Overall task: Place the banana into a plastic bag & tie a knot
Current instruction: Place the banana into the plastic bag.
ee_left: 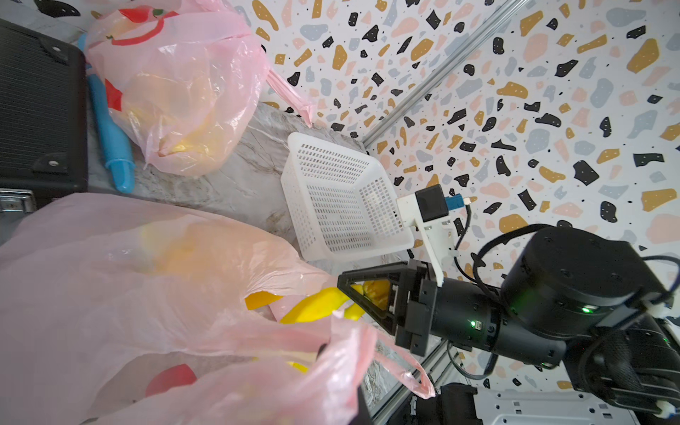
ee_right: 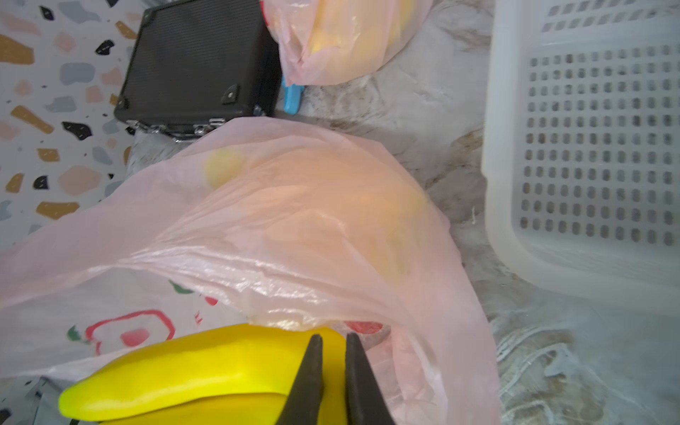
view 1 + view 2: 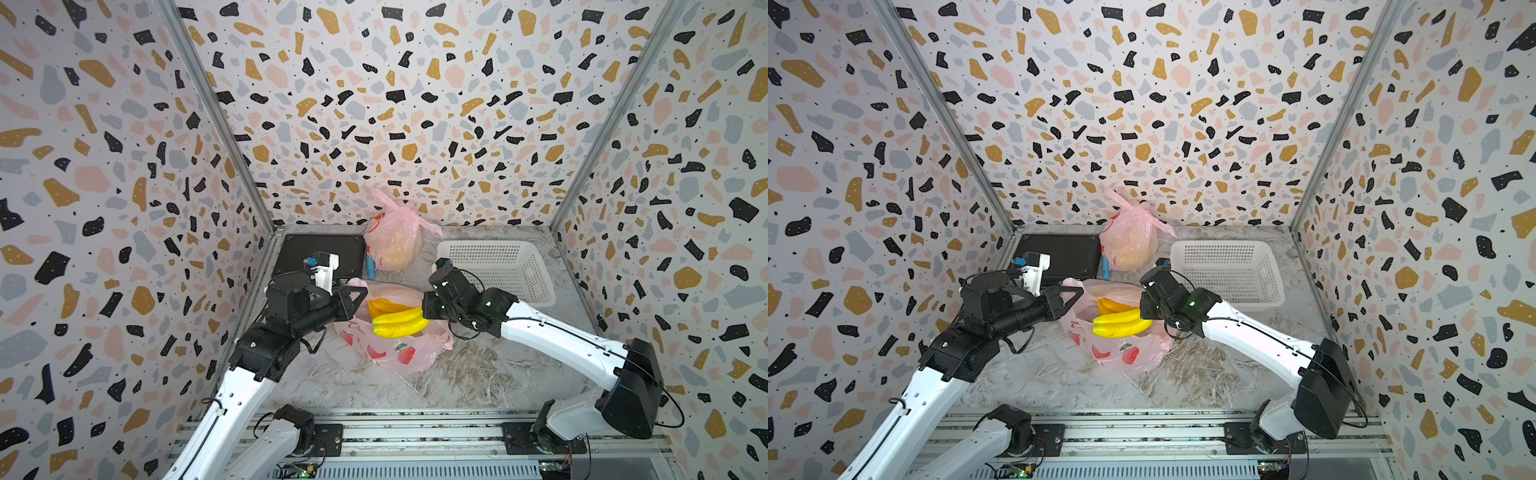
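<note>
In both top views the banana (image 3: 399, 322) (image 3: 1121, 324) is lying across the open mouth of the pink plastic bag (image 3: 395, 357) (image 3: 1125, 357), which is spreading over the marble table (image 3: 415, 386) between the two arms. Part of the bunch is showing uncovered, and more yellow is sitting under the film behind it. The left gripper (image 3: 362, 294) (image 3: 1079, 293) is reaching in from the left, its jaws pressed together on the raised rim of the plastic bag, while the right gripper (image 3: 424, 309) (image 3: 1142, 307) is meeting the banana's stem end from the other side. Behind them a knotted pink bag (image 3: 390, 241) is standing against the back wall, with a black case (image 3: 320, 249) to its left, a blue tool (image 3: 370, 268) between the two and a white basket (image 3: 536, 286) to its right. The left wrist view is looking along the plastic bag (image 1: 147, 294), whose film is bunching right beside the lens and hiding most of the left gripper's own fingers. Across the opening the right gripper (image 1: 344, 287) is pinching the banana (image 1: 312, 309) at its stem end, jaws narrow. The right wrist view is showing that gripper's fingers (image 2: 309, 379) nearly together over the banana (image 2: 202, 375), with the upper film of the plastic bag (image 2: 294, 220) arching beyond it and the white basket (image 2: 552, 147) just beside.
</note>
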{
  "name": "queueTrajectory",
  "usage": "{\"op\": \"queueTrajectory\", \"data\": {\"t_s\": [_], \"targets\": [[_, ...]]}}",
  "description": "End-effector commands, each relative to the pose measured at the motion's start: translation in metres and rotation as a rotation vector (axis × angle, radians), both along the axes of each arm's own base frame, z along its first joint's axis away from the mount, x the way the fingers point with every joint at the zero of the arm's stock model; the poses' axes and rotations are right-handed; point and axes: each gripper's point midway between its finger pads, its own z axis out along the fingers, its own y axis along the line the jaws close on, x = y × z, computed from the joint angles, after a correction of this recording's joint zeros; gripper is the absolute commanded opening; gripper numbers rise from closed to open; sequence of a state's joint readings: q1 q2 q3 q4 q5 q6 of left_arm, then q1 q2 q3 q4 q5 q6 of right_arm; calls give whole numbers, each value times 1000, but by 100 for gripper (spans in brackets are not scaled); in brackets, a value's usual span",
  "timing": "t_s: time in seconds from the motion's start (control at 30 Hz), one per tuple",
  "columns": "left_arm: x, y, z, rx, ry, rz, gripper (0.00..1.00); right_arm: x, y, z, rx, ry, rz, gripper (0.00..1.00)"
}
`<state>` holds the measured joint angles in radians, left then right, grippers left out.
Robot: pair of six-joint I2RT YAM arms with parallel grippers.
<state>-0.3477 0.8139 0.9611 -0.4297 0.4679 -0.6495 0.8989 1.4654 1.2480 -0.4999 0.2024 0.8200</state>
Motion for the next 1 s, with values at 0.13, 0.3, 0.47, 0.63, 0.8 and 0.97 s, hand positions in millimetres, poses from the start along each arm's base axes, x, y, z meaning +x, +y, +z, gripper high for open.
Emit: {"op": "queueTrajectory", "data": {"t_s": [0.13, 0.3, 0.47, 0.63, 0.8, 0.97], "targets": [[-2, -11, 18, -70, -43, -67, 0, 28, -8, 23, -21, -104, -190, 11], [3, -15, 21, -96, -41, -74, 0, 27, 11, 19, -37, -146, -196, 12], [7, -16, 23, -115, -46, -63, 0, 23, 34, 10, -37, -184, -177, 15], [13, -10, 22, -99, -52, -18, 0, 7, 62, 1, -60, -196, -89, 46], [17, -1, 15, -59, -50, 42, 0, -3, 62, 26, -59, -263, 52, 78], [21, 8, 7, -18, -44, 93, 0, -28, 64, 77, -41, -395, 327, 93]]}}
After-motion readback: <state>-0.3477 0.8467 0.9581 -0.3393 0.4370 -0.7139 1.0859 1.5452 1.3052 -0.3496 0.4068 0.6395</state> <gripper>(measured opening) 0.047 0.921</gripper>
